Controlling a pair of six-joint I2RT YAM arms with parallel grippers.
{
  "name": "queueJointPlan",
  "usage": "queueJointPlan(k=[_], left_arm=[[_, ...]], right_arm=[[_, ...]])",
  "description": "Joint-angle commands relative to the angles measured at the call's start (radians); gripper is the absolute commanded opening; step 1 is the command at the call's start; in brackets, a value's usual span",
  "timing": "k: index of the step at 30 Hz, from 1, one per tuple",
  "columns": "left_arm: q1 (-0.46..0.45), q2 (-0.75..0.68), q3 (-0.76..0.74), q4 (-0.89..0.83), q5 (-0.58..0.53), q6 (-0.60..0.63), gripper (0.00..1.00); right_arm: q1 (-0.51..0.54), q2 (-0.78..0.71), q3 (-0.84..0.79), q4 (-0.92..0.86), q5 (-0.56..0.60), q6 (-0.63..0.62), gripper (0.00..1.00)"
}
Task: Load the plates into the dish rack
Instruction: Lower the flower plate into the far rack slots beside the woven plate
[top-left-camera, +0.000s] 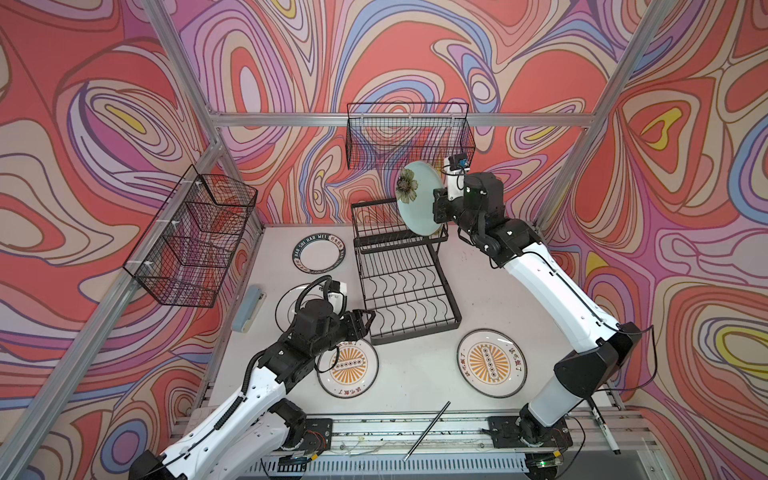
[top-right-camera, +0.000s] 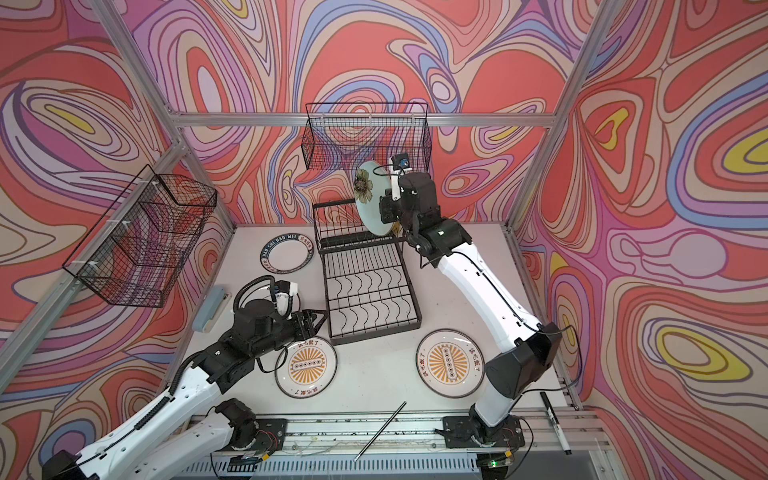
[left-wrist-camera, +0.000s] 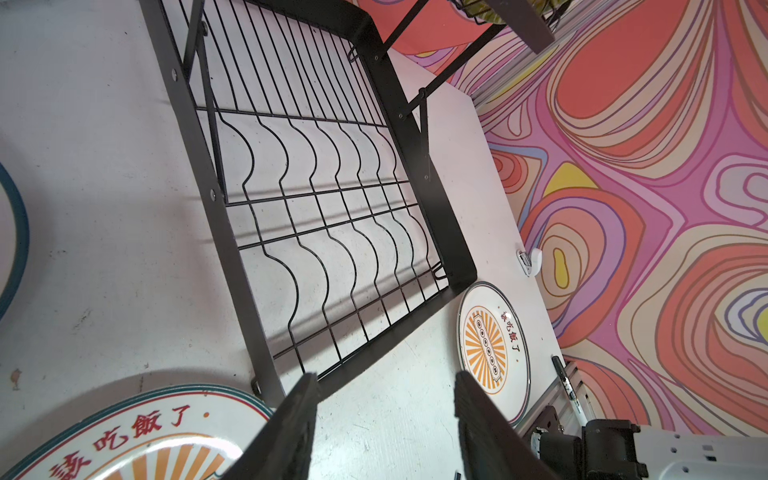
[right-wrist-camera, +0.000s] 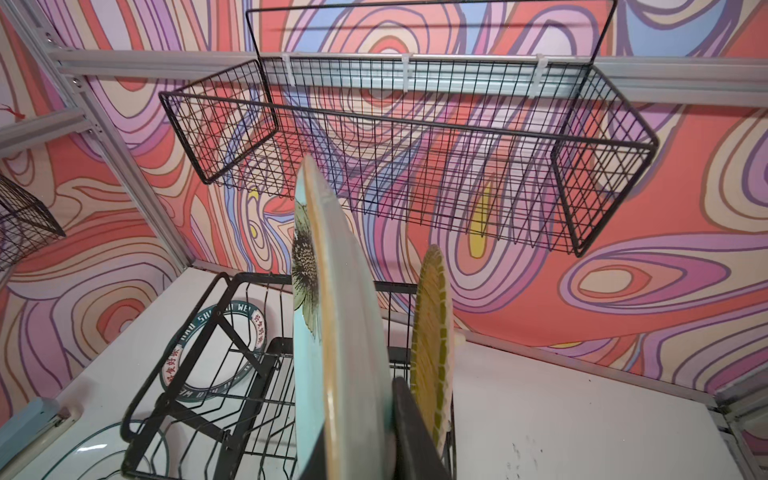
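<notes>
Flowered plate: the pale green flowered plate (top-left-camera: 417, 199) is being held on edge, slightly tilted, over the right end of the rack's raised tier. Whether its lower rim is touching the wires cannot be told.
Right claw: the right claw (top-left-camera: 435, 210) is clamping that plate by the rim, with one finger on each face.
Yellow plate: in the right wrist view, the yellow plate (right-wrist-camera: 432, 332) is standing upright in the raised tier. It is just beside the held plate, with a gap showing between them.
Dish rack: the dish rack (top-left-camera: 415, 334) is sitting mid-worktop, and its flat lower tray of wavy wires is carrying nothing.
Lettered plate: the black lettered plate (top-left-camera: 322, 254) is lying flat on the worktop (top-left-camera: 415, 374), left of the raised tier.
Ringed plate: the dark-ringed white plate (top-left-camera: 286, 307) is lying flat, partly hidden under the left arm.
Sunburst plates: the left sunburst plate (top-left-camera: 349, 368) is lying near the rack's front left corner. The right sunburst plate (top-left-camera: 491, 362) is lying well apart from it, near the front right corner.
Left claw: the left claw (left-wrist-camera: 384, 380) is hanging with its fingers apart, gripping nothing, by the rack's front left corner.
Baskets: the back basket (top-left-camera: 409, 137) and the side basket (top-left-camera: 195, 237) are hanging on the walls.
Front edge: a thin rod (top-left-camera: 428, 430) and a marker pen (top-right-camera: 555, 424) are lying there.
</notes>
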Motion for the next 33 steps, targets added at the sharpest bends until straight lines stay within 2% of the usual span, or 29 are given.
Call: queueJointPlan(k=[1,24,33], left_arm=[[-0.004,0.003,0.028,-0.014,-0.01,0.011,0.56],[-0.004,-0.002,0.024,-0.013,-0.001,-0.003,0.56],[-0.003,-0.011,0.026,-0.014,0.001,-0.006,0.56]], right_arm=[[0.001,-0.017,0.064,0.116,0.051,-0.02,0.0],[0.029,0.026,0.077,0.153,0.217,-0.063,0.0],[0.073,0.061,0.079,0.19,0.327,-0.114,0.0]])
